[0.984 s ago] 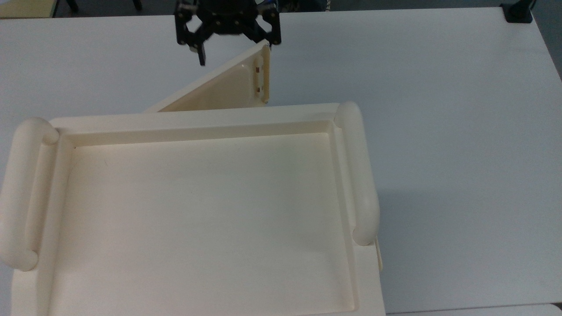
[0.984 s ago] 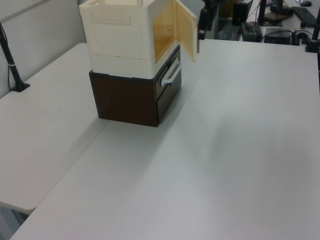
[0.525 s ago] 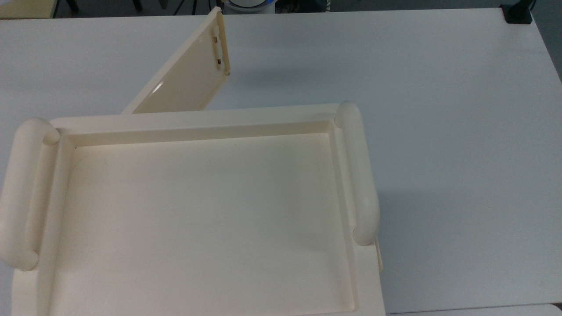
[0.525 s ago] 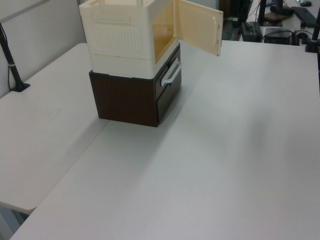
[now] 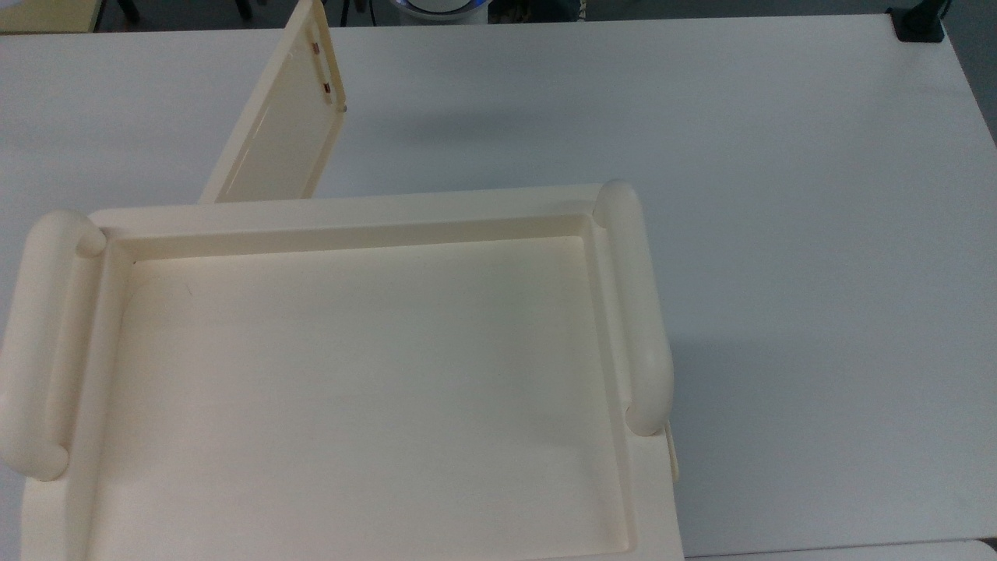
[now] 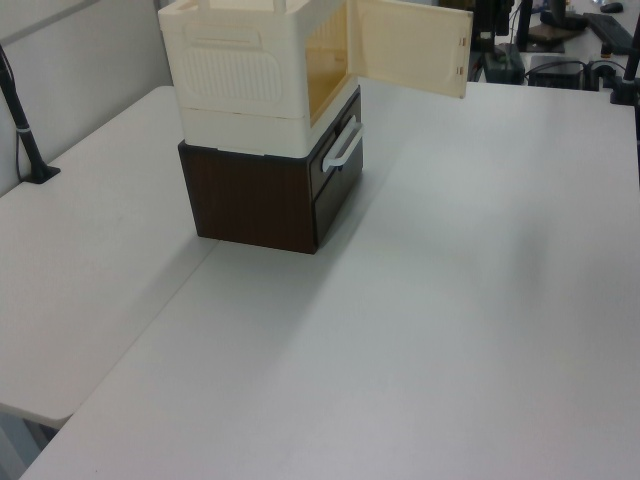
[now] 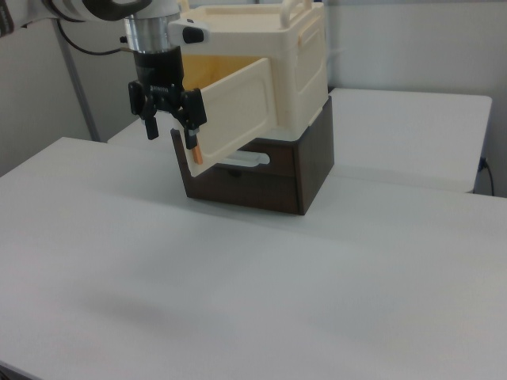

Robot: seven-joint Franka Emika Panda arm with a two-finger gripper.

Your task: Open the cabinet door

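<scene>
The cream cabinet (image 6: 250, 70) sits on a dark brown drawer unit (image 6: 255, 200) with a pale handle (image 6: 343, 148), on the white desk (image 6: 420, 330). Nothing lies near it on the desk. In the top view the cabinet door (image 5: 284, 125) swings out from the tray top (image 5: 350, 374) toward 1 o'clock, long axis running that way, handle edge farthest out. In the right view the claw (image 7: 168, 119) hangs at the door's free edge; its fingers look spread, gripping nothing, I think.
</scene>
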